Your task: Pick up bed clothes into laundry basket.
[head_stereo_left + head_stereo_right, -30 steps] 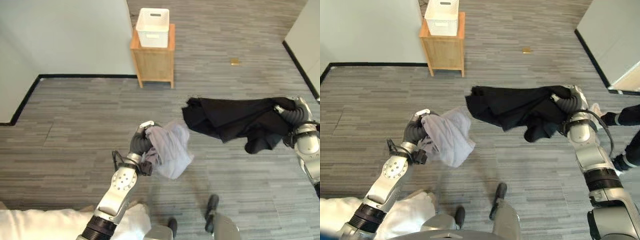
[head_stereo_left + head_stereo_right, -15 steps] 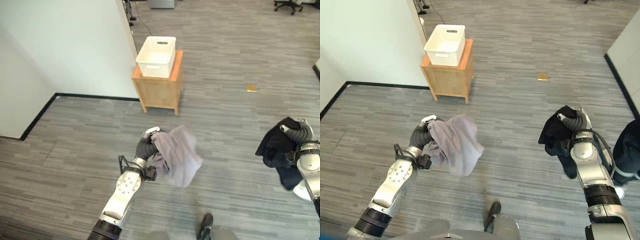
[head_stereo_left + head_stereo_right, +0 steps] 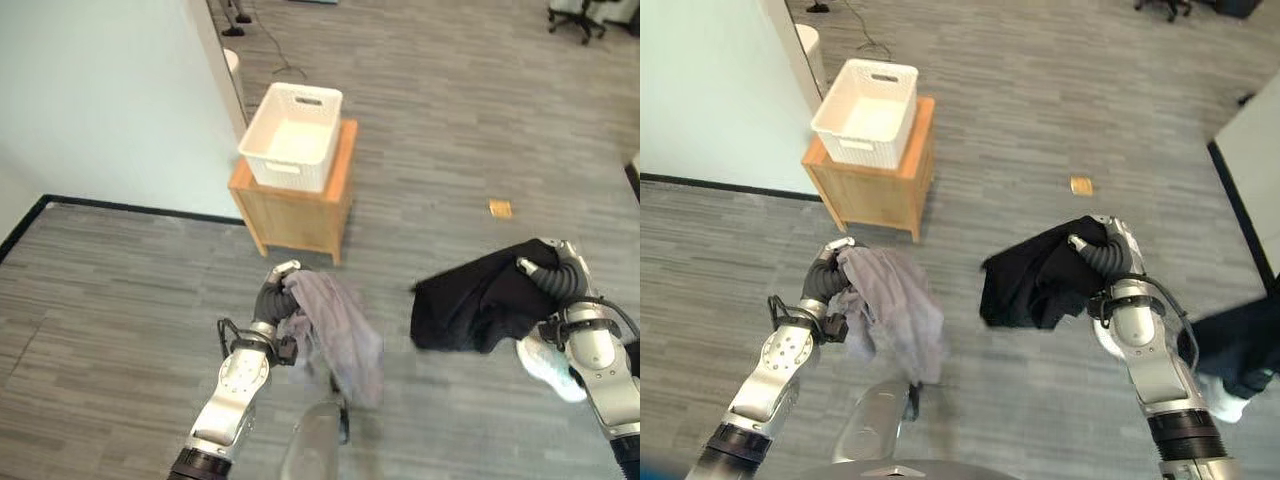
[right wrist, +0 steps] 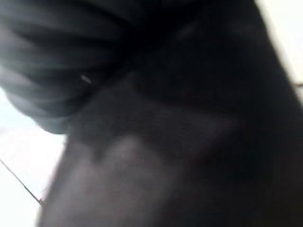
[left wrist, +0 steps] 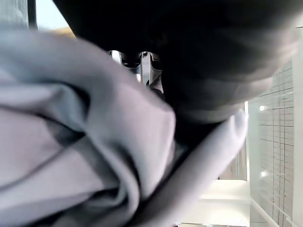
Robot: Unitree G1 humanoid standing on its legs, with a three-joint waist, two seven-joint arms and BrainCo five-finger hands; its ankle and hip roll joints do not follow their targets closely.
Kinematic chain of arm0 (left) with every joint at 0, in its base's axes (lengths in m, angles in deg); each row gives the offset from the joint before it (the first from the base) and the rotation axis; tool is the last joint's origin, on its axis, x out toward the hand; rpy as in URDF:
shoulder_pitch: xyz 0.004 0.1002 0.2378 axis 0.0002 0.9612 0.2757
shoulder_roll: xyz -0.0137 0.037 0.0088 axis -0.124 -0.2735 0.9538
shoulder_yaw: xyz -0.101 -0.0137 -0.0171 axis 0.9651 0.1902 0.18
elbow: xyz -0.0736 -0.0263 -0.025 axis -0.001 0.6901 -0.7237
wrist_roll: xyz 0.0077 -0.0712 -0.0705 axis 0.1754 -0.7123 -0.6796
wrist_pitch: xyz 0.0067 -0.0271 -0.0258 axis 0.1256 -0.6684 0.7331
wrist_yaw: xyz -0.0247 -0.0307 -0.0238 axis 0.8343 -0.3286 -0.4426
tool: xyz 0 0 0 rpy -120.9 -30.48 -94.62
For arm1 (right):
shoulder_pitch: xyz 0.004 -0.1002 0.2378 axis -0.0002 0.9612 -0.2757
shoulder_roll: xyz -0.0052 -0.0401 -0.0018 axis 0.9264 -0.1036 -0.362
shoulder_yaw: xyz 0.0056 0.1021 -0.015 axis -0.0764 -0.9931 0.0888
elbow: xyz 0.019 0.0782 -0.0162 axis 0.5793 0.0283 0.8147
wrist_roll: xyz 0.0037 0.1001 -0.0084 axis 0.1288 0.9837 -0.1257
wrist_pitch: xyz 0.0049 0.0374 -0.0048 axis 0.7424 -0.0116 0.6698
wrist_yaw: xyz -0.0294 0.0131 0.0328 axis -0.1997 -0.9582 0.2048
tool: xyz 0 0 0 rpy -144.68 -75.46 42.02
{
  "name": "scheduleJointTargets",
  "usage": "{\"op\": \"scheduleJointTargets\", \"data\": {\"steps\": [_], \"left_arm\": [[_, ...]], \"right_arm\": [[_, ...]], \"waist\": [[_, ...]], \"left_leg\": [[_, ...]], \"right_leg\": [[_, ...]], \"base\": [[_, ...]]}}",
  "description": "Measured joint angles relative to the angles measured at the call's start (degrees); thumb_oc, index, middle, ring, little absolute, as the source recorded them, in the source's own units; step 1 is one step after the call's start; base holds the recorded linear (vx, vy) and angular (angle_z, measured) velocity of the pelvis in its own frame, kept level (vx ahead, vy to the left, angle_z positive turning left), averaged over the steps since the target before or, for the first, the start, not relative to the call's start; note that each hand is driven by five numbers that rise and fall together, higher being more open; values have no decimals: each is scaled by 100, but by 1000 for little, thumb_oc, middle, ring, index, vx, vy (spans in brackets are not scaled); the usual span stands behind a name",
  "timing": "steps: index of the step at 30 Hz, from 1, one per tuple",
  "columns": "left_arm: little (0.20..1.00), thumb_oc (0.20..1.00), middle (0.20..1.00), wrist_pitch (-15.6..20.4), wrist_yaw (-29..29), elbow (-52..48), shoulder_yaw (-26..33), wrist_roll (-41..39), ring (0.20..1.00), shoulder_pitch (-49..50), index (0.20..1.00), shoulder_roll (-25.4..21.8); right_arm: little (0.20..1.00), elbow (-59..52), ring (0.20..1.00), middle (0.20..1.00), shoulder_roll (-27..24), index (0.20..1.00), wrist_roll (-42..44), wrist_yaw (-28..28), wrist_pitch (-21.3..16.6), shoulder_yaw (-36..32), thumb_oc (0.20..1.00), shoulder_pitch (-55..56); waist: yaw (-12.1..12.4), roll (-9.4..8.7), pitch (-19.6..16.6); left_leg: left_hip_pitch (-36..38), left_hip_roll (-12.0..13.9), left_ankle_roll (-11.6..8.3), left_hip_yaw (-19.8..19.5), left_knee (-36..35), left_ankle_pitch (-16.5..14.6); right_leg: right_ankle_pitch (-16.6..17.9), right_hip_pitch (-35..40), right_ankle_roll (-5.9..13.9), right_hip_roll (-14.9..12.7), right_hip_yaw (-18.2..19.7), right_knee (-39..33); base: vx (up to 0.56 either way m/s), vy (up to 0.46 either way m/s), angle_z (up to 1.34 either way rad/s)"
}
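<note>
Hanging free for carrying, a crumpled grey cloth (image 3: 335,325) is gripped in the left hand (image 3: 272,298), a black garment (image 3: 1035,280) in the right hand (image 3: 1102,255); the white slatted plastic basket (image 3: 291,122) waits ahead.

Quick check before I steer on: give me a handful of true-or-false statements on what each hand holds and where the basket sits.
1. The left hand is shut on a grey cloth. True.
2. The right hand holds nothing. False: its fingers are curled round a black cloth.
3. The white basket stands on a wooden cabinet. True.
4. The basket already holds clothes. False: its inside looks empty.
5. The grey cloth lies on the floor. False: it hangs from the left hand, above the floor.
</note>
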Motion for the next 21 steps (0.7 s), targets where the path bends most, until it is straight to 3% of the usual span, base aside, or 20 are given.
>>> {"op": "scheduleJointTargets", "data": {"steps": [1, 2, 3, 6, 7, 8, 10, 11, 12, 13, 14, 15, 16, 17, 20, 21], "left_arm": [[200, 200, 200, -25, 22, -17, 55, -2, 200, -59, 200, -51], [200, 200, 200, -41, 121, 47, -10, -3, 200, -425, 200, -196], [200, 200, 200, -35, 106, 14, -95, -2, 200, -620, 200, -232], [200, 200, 200, 60, 124, -245, -13, -2, 200, -615, 200, -219], [200, 200, 200, 106, 140, -232, 28, -3, 200, -555, 200, -203], [200, 200, 200, 102, 140, -225, 30, -2, 200, -561, 200, -196], [200, 200, 200, 111, 110, -98, 20, 3, 200, -596, 200, -67], [200, 200, 200, 117, 78, 78, 9, 7, 200, -568, 200, 51], [200, 200, 200, 117, 87, 174, -26, 7, 200, -550, 200, 144], [200, 200, 200, 105, 68, 195, -3, 7, 200, -281, 200, 103], [200, 200, 200, 100, 44, 203, -17, 5, 200, -181, 200, 70], [200, 200, 200, 107, 34, 166, 6, 3, 200, -42, 200, 95], [200, 200, 200, 112, 44, 99, 54, -8, 200, 101, 200, 150], [200, 200, 200, 115, -17, -16, 138, -85, 200, 369, 200, 155], [200, 200, 200, 111, -58, -15, 134, -117, 200, 571, 200, 131], [200, 200, 200, 135, -50, -26, 210, -306, 200, 619, 200, 94]], "right_arm": [[200, -71, 200, 200, -35, 200, -8, -15, 9, 10, 200, -136], [200, -220, 200, 200, -208, 200, -8, 13, 5, -51, 200, -486], [200, -271, 200, 200, -492, 200, -9, 22, 53, -190, 200, -596], [200, -432, 200, 200, -927, 200, -1, 190, 57, -553, 200, -677], [200, -460, 200, 200, -1195, 200, 40, 226, 53, -611, 200, -958], [200, -487, 200, 200, -1351, 200, 60, 229, 45, -651, 200, -1105], [200, -574, 200, 200, -1498, 200, 120, 398, 28, -824, 200, -1167], [200, -571, 200, 200, -1525, 200, 127, 439, 55, -915, 200, -1280], [200, -556, 200, 200, -1728, 200, 132, 462, 64, -863, 200, -1365], [200, -154, 200, 200, -1987, 200, 102, 459, 2, -444, 200, -2036], [200, 64, 200, 200, -2073, 200, 102, 463, 67, -235, 200, -2283], [200, 220, 200, 200, -2178, 200, 98, 457, 104, -42, 200, -2493], [200, 280, 200, 200, -2217, 200, 97, 452, 106, 105, 200, -2740], [200, 635, 200, 200, -2266, 200, 101, 435, 149, 689, 200, -3326], [200, 1186, 200, 200, -2272, 200, 102, 352, 216, 1185, 200, -3753], [200, 1582, 200, 200, -2402, 200, 106, 370, 248, 1620, 200, -4201]], "waist": [[-63, 33, 18], [-245, 221, 265], [-396, 329, 349], [-515, 320, 352], [-545, 347, 348], [-549, 368, 357], [-698, 385, 344], [-812, 401, 330], [-876, 418, 323], [-784, 295, 253], [-734, 168, 167], [-582, 141, 65], [-405, 244, 25], [-354, 315, 1], [-207, 246, 14], [-70, 176, 54]], "left_leg": [[50, 12, 17, -34, -5, -78], [439, 17, -37, -234, -138, -63], [1049, -15, -135, -466, -487, -166], [1418, -107, -111, -637, -571, -520], [1539, -112, -294, -703, -535, -764], [1558, -117, -297, -688, -495, -839], [1631, -181, -319, -1102, -394, -953], [1796, -194, -455, -1631, -403, -1061], [1877, -174, -413, -1744, -364, -1116], [2225, -216, -589, -1975, -404, -1265], [2396, -262, -731, -1972, -407, -1400], [2556, -231, -830, -1949, -447, -1487], [2514, -73, -900, -1828, -357, -1528], [2502, 130, -1030, -1728, -211, -1461], [2173, 332, -1174, -1583, 799, -1581], [1776, 364, -1304, -1564, 1729, -1503]], "right_leg": [[-93, -437, 235, -78, 163, 814], [-190, -1302, 199, -222, 157, 2375], [-393, -1666, 181, -137, 92, 1966], [-289, -2306, 186, -102, 268, 932], [-46, -2493, 34, -19, 372, -464], [159, -2504, 75, 50, 418, -1228], [711, -2396, 217, 239, 973, -2504], [1101, -2427, 83, 266, 1079, -2681], [1398, -2423, 94, 329, 1210, -2721], [2109, -2263, -126, 252, 1028, -2713], [2559, -2040, -285, 211, 960, -2681], [2028, -1880, -441, 228, 890, -2678], [2001, -1882, -507, 381, 894, -2679], [1872, -1737, -690, 573, 682, -2678], [1708, -1323, -912, 705, 626, -2676], [1475, -1167, -976, 768, 457, -2675]], "base": [[373, 46, 25], [352, 9, 64], [359, -24, 76], [528, -174, 66], [569, -220, 33], [328, -114, 33], [301, -175, 93], [498, -366, 151], [384, -283, 178], [259, -217, 136], [298, -198, 112], [235, -210, 32], [360, -247, 17], [190, -170, 11], [36, -163, 49], [-30, -147, 42]]}}
